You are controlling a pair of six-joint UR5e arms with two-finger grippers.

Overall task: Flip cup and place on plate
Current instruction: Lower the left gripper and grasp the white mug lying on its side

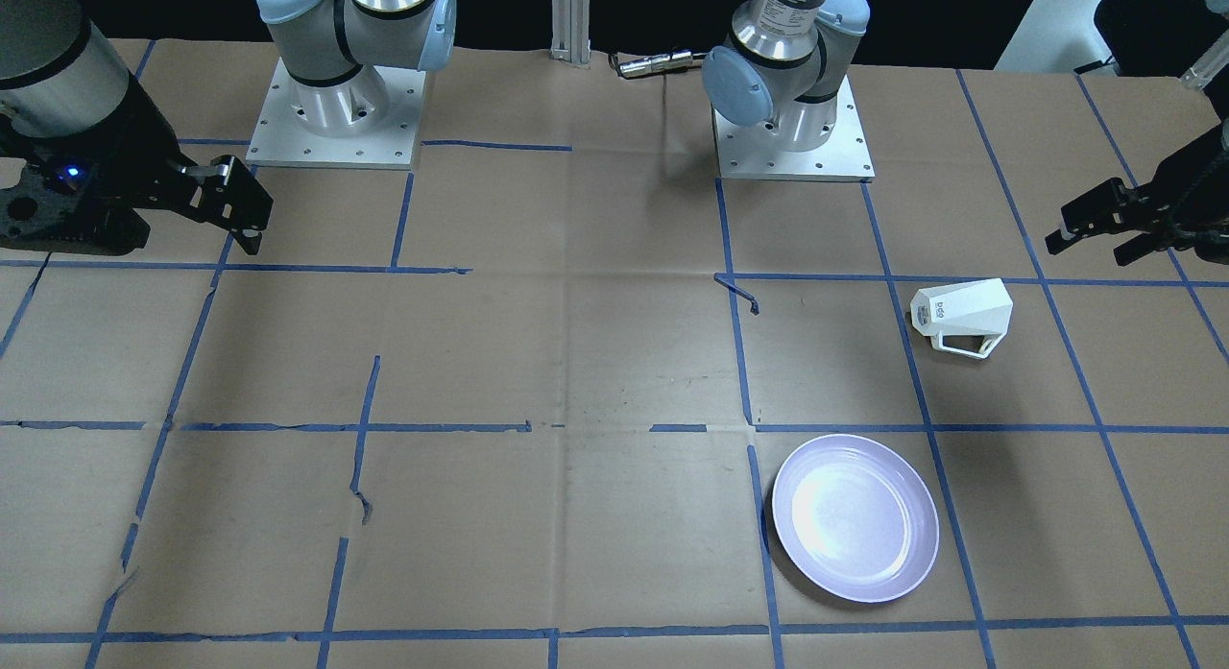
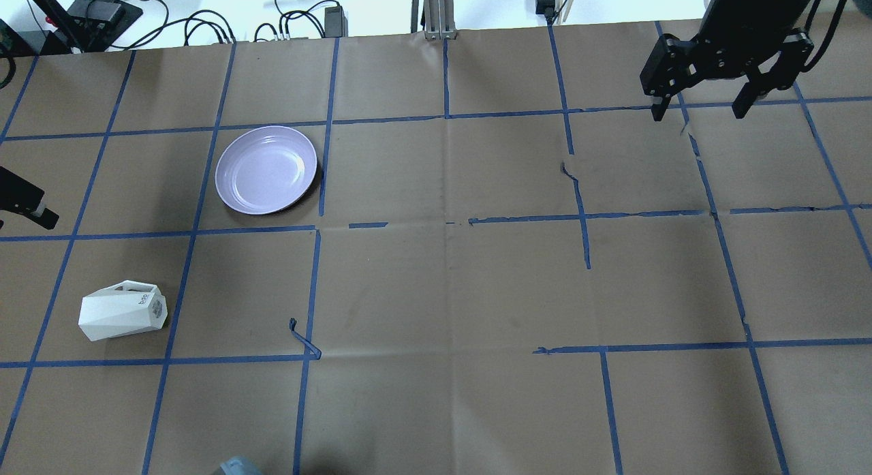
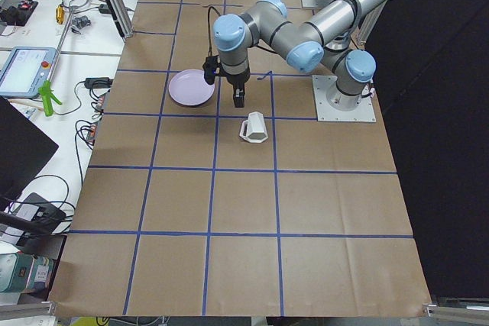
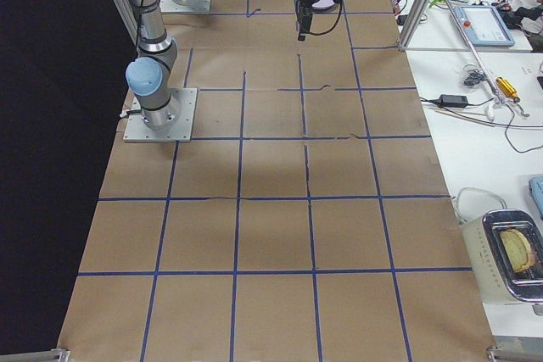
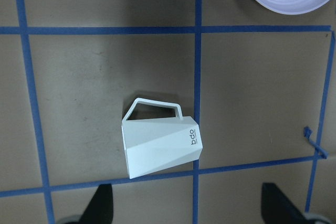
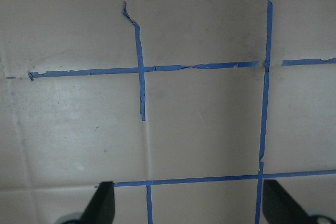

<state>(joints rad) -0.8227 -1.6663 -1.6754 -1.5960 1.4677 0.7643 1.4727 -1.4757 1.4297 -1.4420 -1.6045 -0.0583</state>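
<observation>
Both spread empty — left claw (image 1: 1090, 247), right claw (image 2: 698, 112), cup (image 5: 160, 148) on its side, logo (image 5: 195, 141) clearest from left wrist, plate (image 2: 267, 168) apart.

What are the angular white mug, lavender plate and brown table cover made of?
White faceted mug: probably matte ceramic or plastic; crisp facets, dull sheen. Round lavender plate: glossy ceramic or melamine; bright glare. Brown cover: paper or cardboard; creases, tears.

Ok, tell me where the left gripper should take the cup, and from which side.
Probably the top wall at the rim. The cup lies on its side, mouth toward the robot's left, handle lying flat toward the plate, hindering a squeeze across the body. Bring the open left gripper in from that end, one finger inside, one on top.
</observation>
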